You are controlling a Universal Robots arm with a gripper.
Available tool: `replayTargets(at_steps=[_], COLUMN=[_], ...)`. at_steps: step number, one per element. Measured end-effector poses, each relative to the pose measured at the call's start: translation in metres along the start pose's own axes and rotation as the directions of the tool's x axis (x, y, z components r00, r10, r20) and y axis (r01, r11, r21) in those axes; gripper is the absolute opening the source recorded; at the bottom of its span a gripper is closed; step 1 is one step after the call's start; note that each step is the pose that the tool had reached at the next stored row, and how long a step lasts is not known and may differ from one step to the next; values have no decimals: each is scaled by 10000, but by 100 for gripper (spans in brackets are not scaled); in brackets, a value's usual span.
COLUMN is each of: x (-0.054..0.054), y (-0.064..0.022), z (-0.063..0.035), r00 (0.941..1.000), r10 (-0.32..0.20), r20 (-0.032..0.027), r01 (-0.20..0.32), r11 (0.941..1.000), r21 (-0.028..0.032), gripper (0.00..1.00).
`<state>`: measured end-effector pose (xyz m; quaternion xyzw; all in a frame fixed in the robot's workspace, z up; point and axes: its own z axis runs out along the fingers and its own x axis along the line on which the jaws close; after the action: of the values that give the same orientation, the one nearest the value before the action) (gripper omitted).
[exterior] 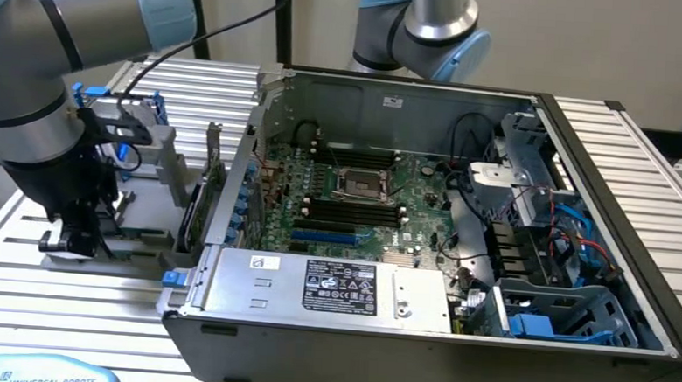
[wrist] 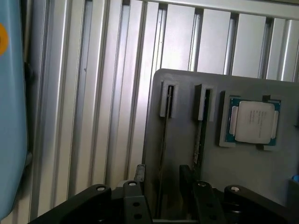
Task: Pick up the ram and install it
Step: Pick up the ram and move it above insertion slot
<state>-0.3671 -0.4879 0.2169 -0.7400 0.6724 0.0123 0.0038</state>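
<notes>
A grey holder plate (wrist: 182, 154) lies on the ribbed table, and the ram (wrist: 163, 140) stands edge-on in one of its slots. A second thin green stick (wrist: 199, 135) stands in the neighbouring slot. My gripper (wrist: 163, 179) hangs just above the ram, open. One black finger (wrist: 140, 173) stands on each side of the stick, with a gap on both sides. In the exterior view my gripper (exterior: 76, 234) is down at the left of the open computer case (exterior: 228, 343). The motherboard (exterior: 418, 182) inside the case shows several black slots (exterior: 346, 210).
A square silver processor chip (wrist: 254, 122) sits in a pocket of the same plate. A silver power supply (exterior: 336, 287) fills the case's near side, with drive cages and cables (exterior: 548, 246) at the exterior view's right. A second arm (exterior: 426, 29) stands behind the case.
</notes>
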Motion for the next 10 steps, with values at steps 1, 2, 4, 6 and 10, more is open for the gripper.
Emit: replayTargets(at_steps=[1, 2, 4, 6, 10], x=[2, 3, 3, 4, 3], y=[3, 8, 20, 27, 33], z=[18, 37, 72, 109, 147], r00=[10000, 10000, 10000, 10000, 9998], r10=[4, 12, 39, 79, 188], r20=[-1, 0, 0, 4, 12], r01=[-4, -12, -39, -79, -188], r11=[10000, 10000, 10000, 10000, 9997], r21=[-1, 0, 0, -6, -128], gripper=[42, 42, 42, 42, 42])
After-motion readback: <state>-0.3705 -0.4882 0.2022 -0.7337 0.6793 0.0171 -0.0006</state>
